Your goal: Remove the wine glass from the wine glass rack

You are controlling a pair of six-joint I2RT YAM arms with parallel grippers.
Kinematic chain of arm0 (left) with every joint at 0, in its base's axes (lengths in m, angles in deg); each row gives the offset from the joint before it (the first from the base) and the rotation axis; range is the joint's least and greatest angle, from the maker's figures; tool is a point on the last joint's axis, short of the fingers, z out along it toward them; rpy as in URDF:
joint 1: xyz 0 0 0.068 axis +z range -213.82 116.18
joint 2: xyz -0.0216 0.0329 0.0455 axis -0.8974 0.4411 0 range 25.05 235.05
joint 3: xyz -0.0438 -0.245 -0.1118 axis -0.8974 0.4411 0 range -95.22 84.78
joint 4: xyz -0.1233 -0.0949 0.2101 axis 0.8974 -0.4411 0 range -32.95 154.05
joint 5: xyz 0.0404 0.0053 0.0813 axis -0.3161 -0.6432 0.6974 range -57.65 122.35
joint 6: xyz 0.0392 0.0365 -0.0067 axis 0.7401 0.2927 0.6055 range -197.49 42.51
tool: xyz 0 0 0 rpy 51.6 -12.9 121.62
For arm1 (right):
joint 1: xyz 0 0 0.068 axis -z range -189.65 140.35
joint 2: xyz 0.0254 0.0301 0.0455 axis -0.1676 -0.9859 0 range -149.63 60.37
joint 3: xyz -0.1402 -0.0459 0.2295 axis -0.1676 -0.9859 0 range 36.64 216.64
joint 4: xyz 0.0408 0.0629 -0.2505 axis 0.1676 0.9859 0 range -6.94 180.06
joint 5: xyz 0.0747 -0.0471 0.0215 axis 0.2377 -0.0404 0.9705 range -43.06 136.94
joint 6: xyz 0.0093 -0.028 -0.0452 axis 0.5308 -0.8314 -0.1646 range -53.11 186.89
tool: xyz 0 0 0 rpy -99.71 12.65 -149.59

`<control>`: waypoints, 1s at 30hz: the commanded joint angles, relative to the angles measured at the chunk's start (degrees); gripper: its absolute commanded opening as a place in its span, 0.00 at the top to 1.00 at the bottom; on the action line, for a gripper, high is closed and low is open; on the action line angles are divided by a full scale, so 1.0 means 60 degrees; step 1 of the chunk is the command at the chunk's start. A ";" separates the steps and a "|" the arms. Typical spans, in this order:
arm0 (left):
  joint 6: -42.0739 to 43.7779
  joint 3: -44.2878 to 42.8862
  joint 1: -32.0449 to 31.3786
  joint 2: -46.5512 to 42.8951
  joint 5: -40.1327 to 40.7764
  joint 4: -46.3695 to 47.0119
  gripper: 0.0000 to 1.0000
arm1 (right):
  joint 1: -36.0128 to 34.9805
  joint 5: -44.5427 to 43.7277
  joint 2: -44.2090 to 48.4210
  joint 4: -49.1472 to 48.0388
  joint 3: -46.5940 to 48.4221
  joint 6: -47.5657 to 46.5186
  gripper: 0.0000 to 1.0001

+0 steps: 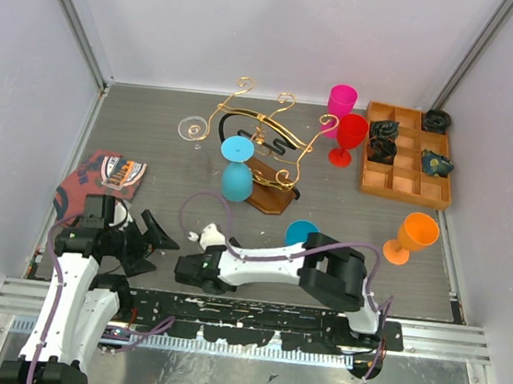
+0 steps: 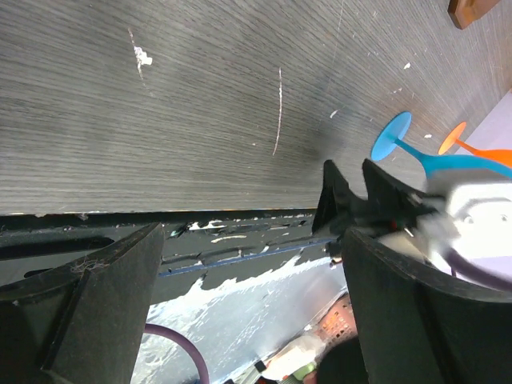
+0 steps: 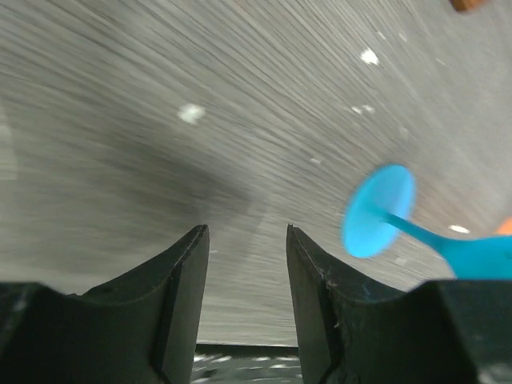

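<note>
The gold wire wine glass rack (image 1: 264, 137) stands on its brown wooden base at mid table. A blue wine glass (image 1: 236, 179) hangs upside down at its front, foot up. A clear glass (image 1: 192, 129) hangs at the rack's left arm. My left gripper (image 1: 155, 236) is wide open and empty at the near left, well short of the rack; its view shows dark fingers (image 2: 96, 296) over the table edge. My right gripper (image 1: 183, 269) is open and empty, low over the table in front of the rack; its fingers (image 3: 180, 280) frame bare table.
A second blue glass (image 1: 300, 231) stands behind my right arm and shows in both wrist views (image 3: 378, 210) (image 2: 416, 156). An orange glass (image 1: 411, 236), a red glass (image 1: 348, 138), a magenta cup (image 1: 342, 100) and an orange compartment tray (image 1: 406, 181) are at the right. A printed cloth (image 1: 100, 179) lies at the left.
</note>
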 commanded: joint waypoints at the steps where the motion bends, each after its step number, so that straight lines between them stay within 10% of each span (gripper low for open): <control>1: 0.0121 0.0120 0.0001 -0.0087 -0.0195 0.0030 0.02 | -0.0091 0.1693 0.1690 -0.2470 0.1137 0.0180 0.52; 10: 0.0096 0.0126 0.0005 -0.0239 -0.0116 -0.0080 0.02 | 0.0060 0.1781 0.4753 -0.2800 0.2319 0.0224 0.54; 17: 0.0077 0.0124 0.0010 -0.0196 -0.0092 -0.0043 0.02 | 0.3025 0.3821 0.7396 -0.4909 0.0817 0.0396 0.59; 30: 0.0075 0.0081 0.0001 -0.0241 -0.0019 -0.0123 0.02 | 0.6784 0.6457 0.5754 -0.4886 0.2687 -0.0047 0.63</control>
